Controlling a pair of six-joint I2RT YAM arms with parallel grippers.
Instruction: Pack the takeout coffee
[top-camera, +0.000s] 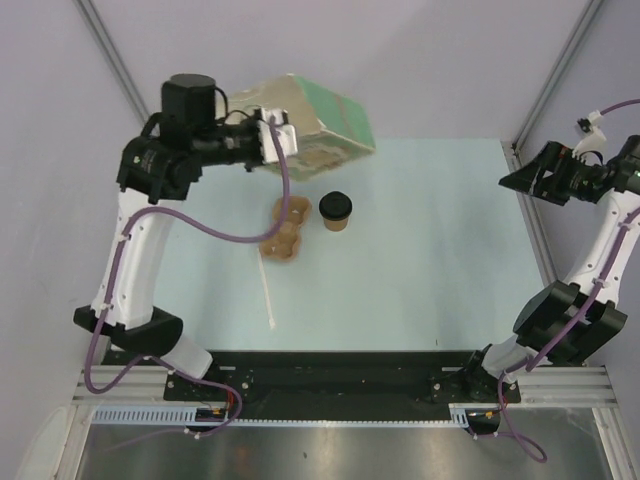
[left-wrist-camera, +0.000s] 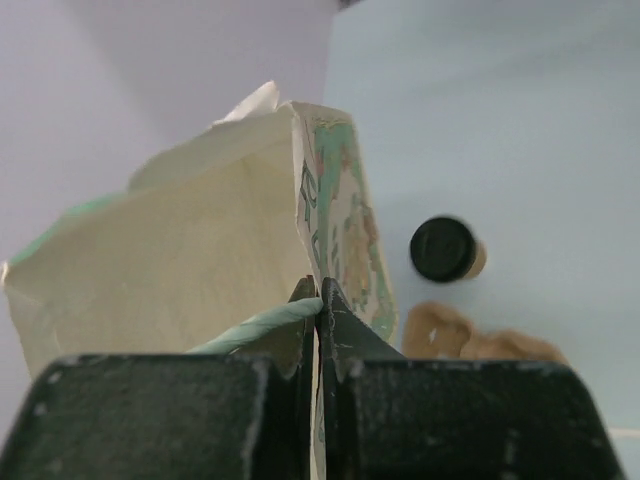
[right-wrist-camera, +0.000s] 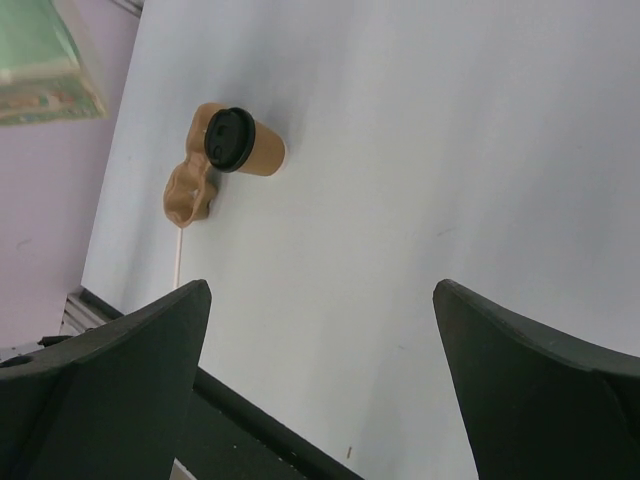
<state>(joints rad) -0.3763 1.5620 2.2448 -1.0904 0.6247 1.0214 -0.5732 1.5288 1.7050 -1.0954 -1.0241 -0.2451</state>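
Pale blue worktop (top-camera: 430, 250), lilac walls (top-camera: 440, 60); left tool (left-wrist-camera: 318, 295) pinched tight on paper bag (top-camera: 320, 120) edge, just left of centre; right tool (right-wrist-camera: 320, 290) wide, empty, by right edge; takeout coffee (top-camera: 336, 210) upright mid-worktop, lid on, just beside pulp carrier (top-camera: 284, 228); stir stick (top-camera: 268, 295) nearer the bases.

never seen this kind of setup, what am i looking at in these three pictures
These are two robot arms bolted at the near edge of a pale blue table. One picture looks down from overhead; the other two come from cameras on each wrist. The left end effector is shut on the edge of a green and cream paper bag. The right end effector is open and empty. On the table: a tan paper cup with a black lid, next to a brown pulp cup carrier, and a thin white stir stick.
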